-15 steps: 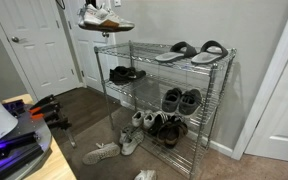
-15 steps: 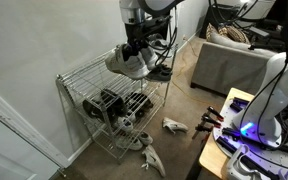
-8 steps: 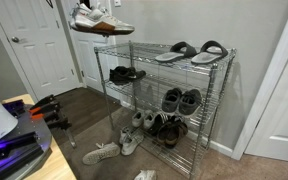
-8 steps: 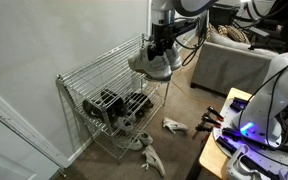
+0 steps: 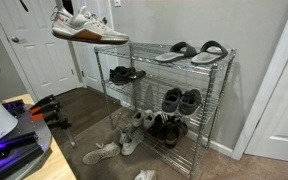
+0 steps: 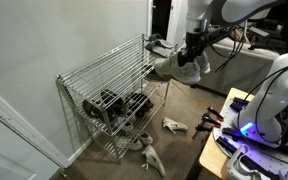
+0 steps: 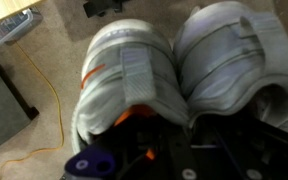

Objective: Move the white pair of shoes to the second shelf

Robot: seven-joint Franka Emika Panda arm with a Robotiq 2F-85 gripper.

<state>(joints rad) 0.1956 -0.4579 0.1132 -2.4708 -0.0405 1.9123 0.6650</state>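
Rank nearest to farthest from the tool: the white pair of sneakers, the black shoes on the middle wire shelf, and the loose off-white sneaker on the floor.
In an exterior view, from the tool:
1. White pair of low-top sneakers: held in the tool.
2. Black shoes: left end of the chrome rack's middle wire shelf.
3. Loose off-white sneaker: on the carpet, lowest.

2 grey slide sandals sit side by side; off-white sneakers lie scattered on carpet.
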